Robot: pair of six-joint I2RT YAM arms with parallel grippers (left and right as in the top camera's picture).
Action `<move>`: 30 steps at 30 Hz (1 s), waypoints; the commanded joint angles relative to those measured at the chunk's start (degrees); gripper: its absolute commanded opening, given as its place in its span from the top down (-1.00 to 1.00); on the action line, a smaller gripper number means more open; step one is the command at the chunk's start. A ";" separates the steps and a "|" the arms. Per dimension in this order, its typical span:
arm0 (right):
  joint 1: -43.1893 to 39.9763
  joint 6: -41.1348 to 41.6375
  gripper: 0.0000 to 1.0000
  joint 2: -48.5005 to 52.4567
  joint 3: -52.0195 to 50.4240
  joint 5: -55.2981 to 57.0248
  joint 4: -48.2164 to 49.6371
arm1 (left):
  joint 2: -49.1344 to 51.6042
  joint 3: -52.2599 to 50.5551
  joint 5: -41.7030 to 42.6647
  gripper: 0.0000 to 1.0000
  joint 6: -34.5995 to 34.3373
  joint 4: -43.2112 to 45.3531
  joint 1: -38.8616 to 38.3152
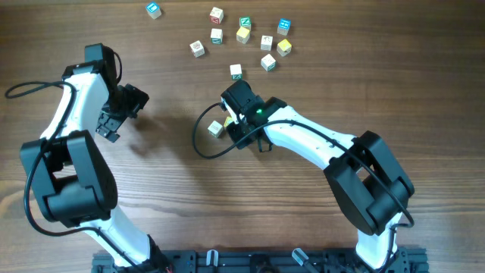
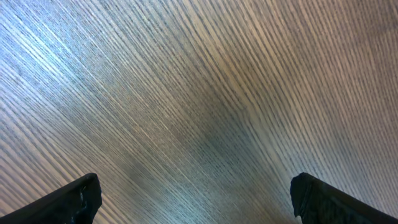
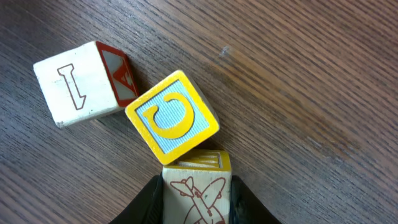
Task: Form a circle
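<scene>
In the right wrist view, my right gripper (image 3: pixel 198 194) is shut on a pale cube with a red aeroplane drawing (image 3: pixel 199 186), one finger on each side. A yellow-edged cube with the letter C (image 3: pixel 172 118) lies tilted against that cube's far edge. A white cube with a red letter I (image 3: pixel 78 93) rests at the C cube's left corner. Overhead, my right gripper (image 1: pixel 228 125) sits low at mid-table, with a pale cube (image 1: pixel 216 128) showing at its left. A closed circle of cubes is out of view. My left gripper (image 1: pixel 114 121) hangs open over bare wood (image 2: pixel 196 196).
Several loose letter cubes are scattered along the far edge of the table, among them a blue-edged one (image 1: pixel 154 9), a green-edged one (image 1: pixel 236 71) and a yellow one (image 1: pixel 283 47). A black cable (image 1: pixel 201 136) loops beside the right arm.
</scene>
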 commanded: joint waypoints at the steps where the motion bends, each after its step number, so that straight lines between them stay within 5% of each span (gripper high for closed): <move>1: 0.09 0.50 0.53 0.13 -0.55 0.20 -1.55 | -1.27 0.81 -0.74 -1.00 0.87 0.24 -0.07; 24: 0.09 -0.02 0.35 0.13 -0.55 -2.75 -2.75 | -1.27 0.81 -0.55 -1.00 0.85 0.46 -0.07; 30: 0.09 -0.04 -0.04 0.13 -0.55 -2.73 -2.38 | -1.27 0.81 -0.52 -1.00 0.85 0.48 -0.07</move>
